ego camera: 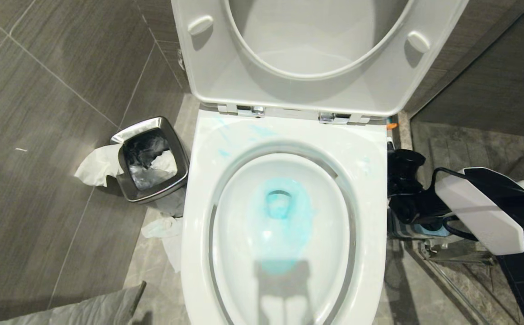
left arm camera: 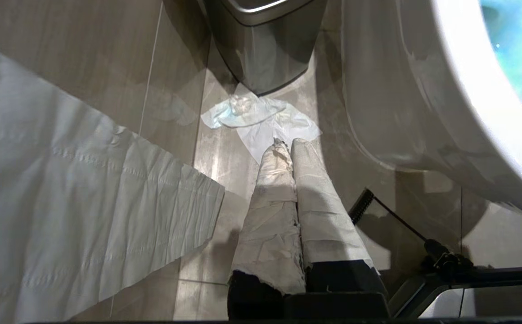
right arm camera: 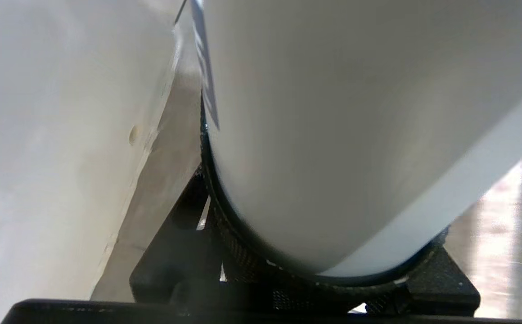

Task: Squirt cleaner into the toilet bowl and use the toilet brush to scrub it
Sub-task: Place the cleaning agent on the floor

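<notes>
The toilet bowl stands open with its seat and lid raised. Turquoise cleaner pools round the drain, and faint streaks mark the back rim. My right gripper hangs low beside the bowl's right side. In the right wrist view it is shut on a wide white bottle, which fills that view. My left gripper, its fingers wrapped in white tape, is shut and empty over the floor left of the bowl. The toilet brush is out of view.
A square steel waste bin with tissue hanging out stands left of the toilet. Crumpled tissue lies on the floor before it. A wide stitched cloth hangs near my left arm. A blue-and-grey thing sits under my right gripper.
</notes>
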Available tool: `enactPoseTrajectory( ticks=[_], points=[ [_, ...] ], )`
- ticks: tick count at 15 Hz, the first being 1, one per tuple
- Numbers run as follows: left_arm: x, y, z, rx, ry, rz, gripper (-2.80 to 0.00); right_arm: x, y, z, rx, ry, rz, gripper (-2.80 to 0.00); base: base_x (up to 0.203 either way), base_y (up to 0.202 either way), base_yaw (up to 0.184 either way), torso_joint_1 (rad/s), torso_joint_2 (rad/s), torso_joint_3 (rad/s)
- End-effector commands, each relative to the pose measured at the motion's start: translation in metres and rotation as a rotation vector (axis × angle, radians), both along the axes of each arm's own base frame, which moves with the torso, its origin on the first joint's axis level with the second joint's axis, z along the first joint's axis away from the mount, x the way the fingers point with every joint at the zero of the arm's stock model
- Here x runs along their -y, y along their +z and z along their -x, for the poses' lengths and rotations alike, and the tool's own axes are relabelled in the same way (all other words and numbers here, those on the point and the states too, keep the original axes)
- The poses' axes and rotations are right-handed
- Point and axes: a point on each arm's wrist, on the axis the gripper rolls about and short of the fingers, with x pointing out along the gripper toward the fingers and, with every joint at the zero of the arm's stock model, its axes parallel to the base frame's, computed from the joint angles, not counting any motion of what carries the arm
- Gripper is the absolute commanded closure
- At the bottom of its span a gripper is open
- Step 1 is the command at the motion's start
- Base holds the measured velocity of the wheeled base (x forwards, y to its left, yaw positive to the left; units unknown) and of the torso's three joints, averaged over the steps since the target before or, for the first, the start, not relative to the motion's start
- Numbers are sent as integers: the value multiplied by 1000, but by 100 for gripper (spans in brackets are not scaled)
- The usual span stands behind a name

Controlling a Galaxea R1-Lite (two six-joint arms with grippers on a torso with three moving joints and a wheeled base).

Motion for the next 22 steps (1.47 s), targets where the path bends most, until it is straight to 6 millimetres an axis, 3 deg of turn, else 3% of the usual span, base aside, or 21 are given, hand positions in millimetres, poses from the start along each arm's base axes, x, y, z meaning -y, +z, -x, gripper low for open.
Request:
enactPoseTrajectory(
  ticks=[1, 5, 8, 15, 22],
  points=[
    [0, 0, 0, -2, 1, 0, 0, 0, 5, -3, 28, 0, -2, 0, 0, 0, 0, 3, 7, -184],
    [0, 0, 0, -2, 0, 1, 0, -1, 28, -9, 114, 20, -6, 0, 0, 0, 0, 1, 3, -119],
    [0, 0, 0, -1, 0, 1, 0, -2, 35, -13, 149, 34, -7, 0, 0, 0, 0, 0, 0, 0],
    [0, 0, 0, -2, 0, -2, 0, -3, 17, -22, 145, 35, -7, 0, 0, 0, 0, 0, 0, 0],
    [0, 0, 0, -1, 0, 0, 0, -3, 16, -23, 149, 35, -8, 0, 0, 0, 0, 1, 1, -31]
  ],
)
